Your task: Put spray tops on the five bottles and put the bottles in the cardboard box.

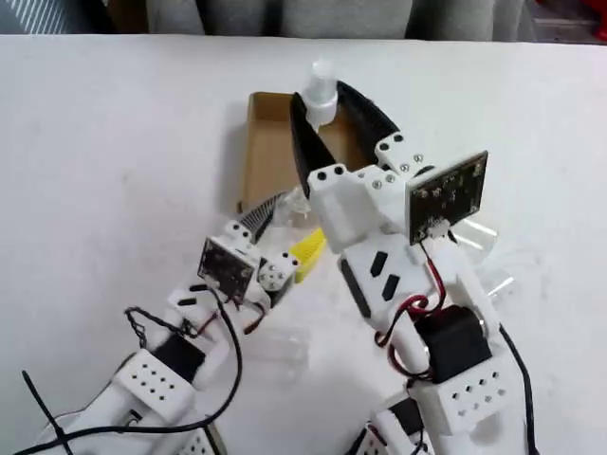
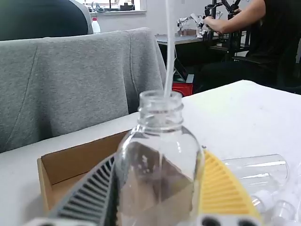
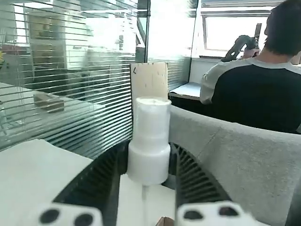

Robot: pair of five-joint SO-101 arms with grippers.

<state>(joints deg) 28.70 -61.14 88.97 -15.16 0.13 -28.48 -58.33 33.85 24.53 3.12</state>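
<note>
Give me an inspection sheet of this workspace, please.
Surface: white table.
Job's things: cardboard box beyond the arms; bottle upright, tube in its neck; spray top above it; spare bottles lying on the table.
Clutter: nothing seen.
Grippers: left gripper fingers shut on the bottle; right gripper fingers shut on the spray top.
Cables: black and red cables along both arms.
Surroundings: grey fabric behind the table; blinds.

The spray top [image 3: 149,146] is above the bottle [image 2: 160,160], its tube [image 2: 168,56] in the neck; cardboard box [image 2: 70,162] behind.
</note>
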